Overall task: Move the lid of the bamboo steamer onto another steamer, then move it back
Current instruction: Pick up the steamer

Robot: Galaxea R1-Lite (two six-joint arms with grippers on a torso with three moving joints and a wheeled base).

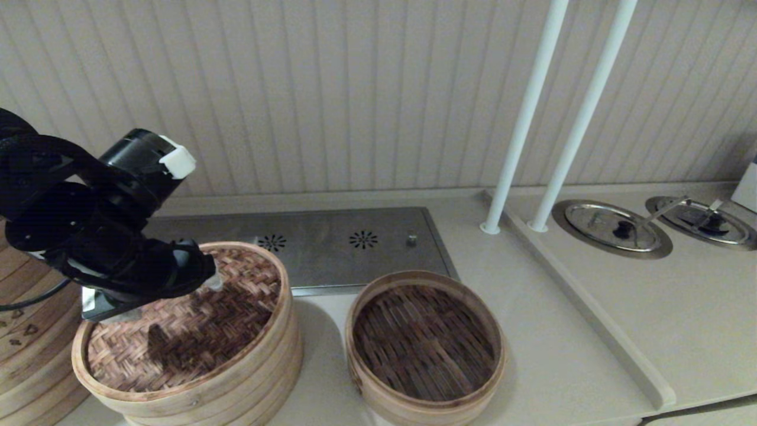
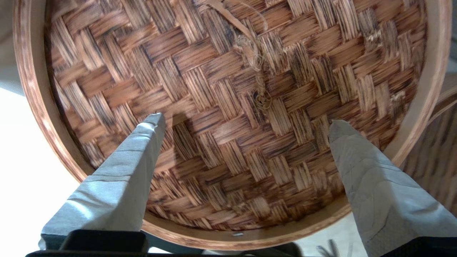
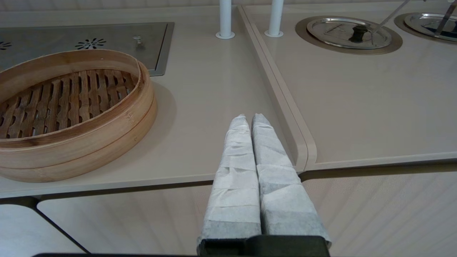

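Left claw (image 2: 242, 123) spread wide over herringbone-woven lid (image 2: 232, 107), possibly touching; right claw (image 3: 250, 119) pinched closed, parked.

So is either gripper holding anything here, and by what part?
Nothing. The left gripper is open above the lid; the right gripper is shut on nothing.

woven lid (image 1: 189, 319) atop stack, slatted steamer (image 1: 424, 346) beside

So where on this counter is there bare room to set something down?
Bare counter lies between the open steamer and the raised divider, and beyond it, in front of the two round metal lids. It is crowded on the left: lidded steamer, left gripper, basket stack.
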